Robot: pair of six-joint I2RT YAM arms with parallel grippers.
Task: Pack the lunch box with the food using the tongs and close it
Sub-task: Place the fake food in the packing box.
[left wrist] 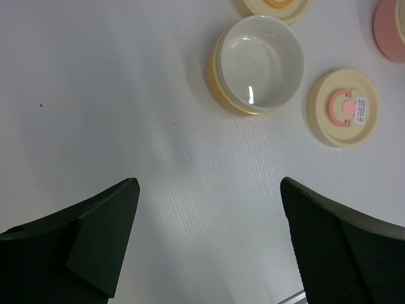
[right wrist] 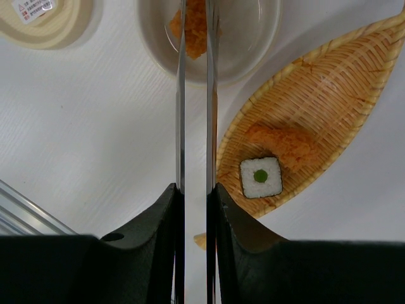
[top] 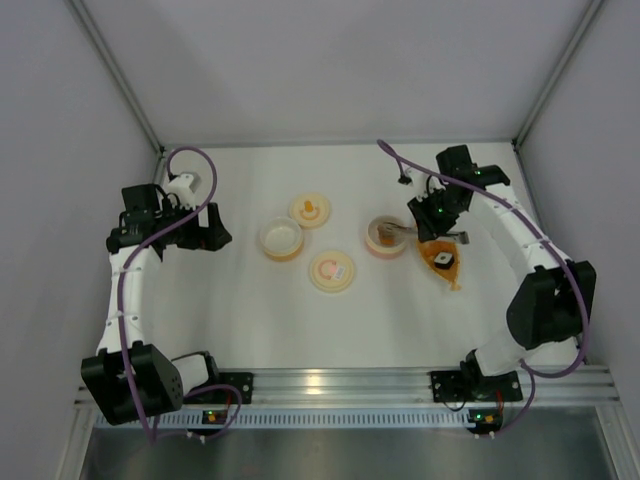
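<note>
The lunch box point(top: 386, 240), a cream bowl with a pink rim, stands right of centre. Its pink-marked lid point(top: 332, 270) lies apart, to its near left. My right gripper point(top: 422, 222) is shut on the silver tongs point(right wrist: 180, 126), whose two arms reach over the lunch box point(right wrist: 253, 44). An orange-brown chunk of food point(right wrist: 193, 28) sits between the arms inside the bowl; the tips are cut off by the frame edge. Another chunk point(right wrist: 281, 142) lies in a woven boat-shaped basket point(right wrist: 329, 88). My left gripper point(left wrist: 209, 183) hangs open over bare table, far left of the lid point(left wrist: 343, 107).
A square sushi roll piece point(right wrist: 261, 177) also lies in the basket point(top: 442, 262). An empty yellow-rimmed bowl point(top: 280, 240) and its orange-marked lid point(top: 310, 210) sit left of centre. Grey walls enclose the table; an aluminium rail point(top: 330, 385) runs along the near edge.
</note>
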